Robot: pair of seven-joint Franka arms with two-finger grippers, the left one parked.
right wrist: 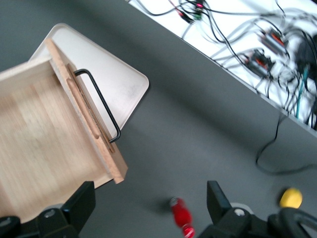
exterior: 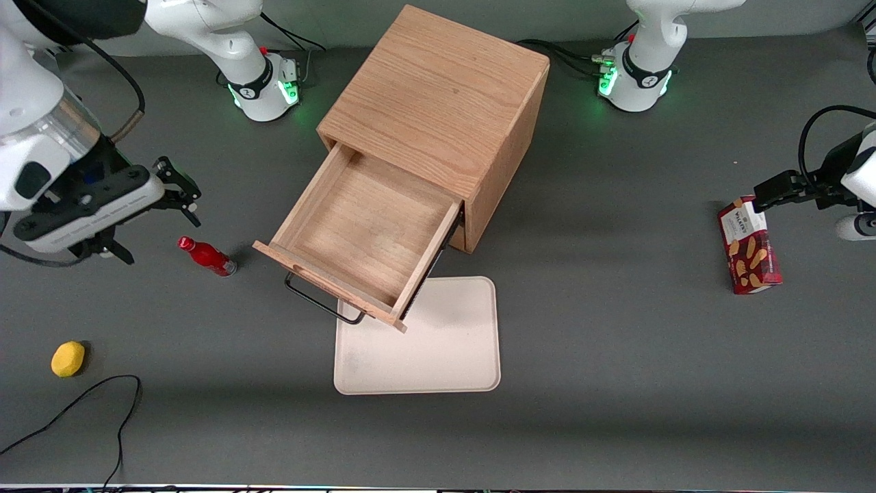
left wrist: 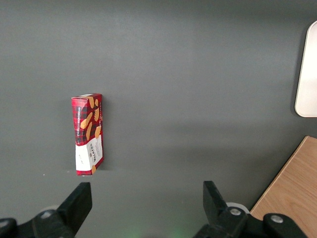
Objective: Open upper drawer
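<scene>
On a dark grey bench, a cream tray lies nearest the front camera, the upper drawer stands pulled out above it from its oak cabinet, and the claw hangs open toward the working arm's end, while only its wrist view shows tangled cables past the bench edge.

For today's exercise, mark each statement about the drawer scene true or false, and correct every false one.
1. The upper drawer is pulled far out of the cabinet. True.
2. The gripper is clamped on the drawer's handle. False: it is open and clear of the handle, above the table near the red bottle.
3. Something lies in the drawer. False: it is empty.
4. The drawer's front overhangs the beige tray. True.
5. The yellow ball sits on the tray. False: it is on the table.
</scene>
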